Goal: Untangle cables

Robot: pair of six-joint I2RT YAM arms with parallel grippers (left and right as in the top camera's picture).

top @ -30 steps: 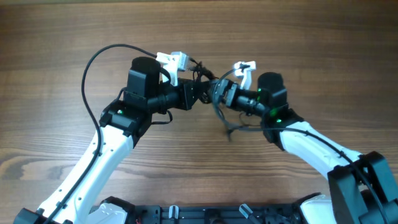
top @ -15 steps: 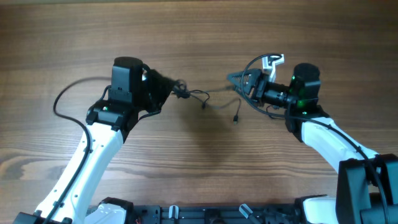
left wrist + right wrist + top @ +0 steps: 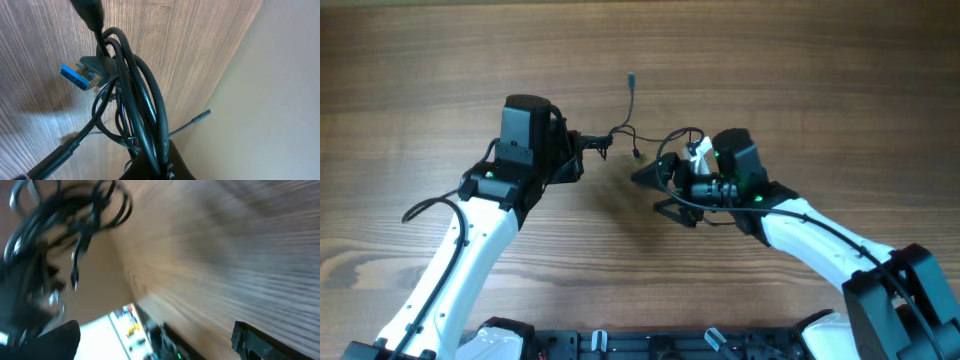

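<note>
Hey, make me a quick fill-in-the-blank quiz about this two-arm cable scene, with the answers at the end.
1. The left gripper is ___ on the bundle of cables.
2. The right gripper stands ___, with nothing seen between its fingers.
3. In the left wrist view, one plug in the bundle has a ___ tip.
4. The table has a surface of ___.

Missing words: shut; open; blue; wood.

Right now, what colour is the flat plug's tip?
Blue plug tip, best in the left wrist view.
</note>
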